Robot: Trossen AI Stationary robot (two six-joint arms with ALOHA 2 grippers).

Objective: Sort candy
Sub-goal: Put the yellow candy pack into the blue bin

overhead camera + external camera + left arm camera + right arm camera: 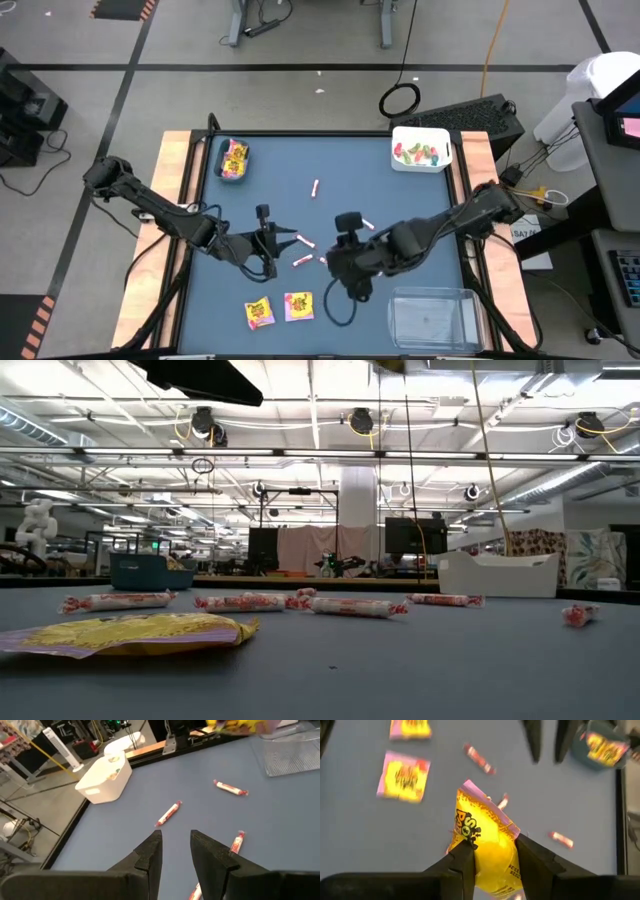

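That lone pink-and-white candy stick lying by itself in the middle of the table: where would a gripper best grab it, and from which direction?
Probably at the middle of the stick, coming straight down from above. It lies flat on the blue table with bare surface all around, so fingers can close across its narrow width. The twisted wrapper ends look too flimsy to hold.

Bright overhead strips — right wrist blurred.

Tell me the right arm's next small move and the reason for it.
Probably carry it toward the rectangular teal bin at the far left. The right pincer is shut on a square yellow packet with pink edging, lifted off the blue table, and that bin already holds a matching packet. The left pincer is empty.
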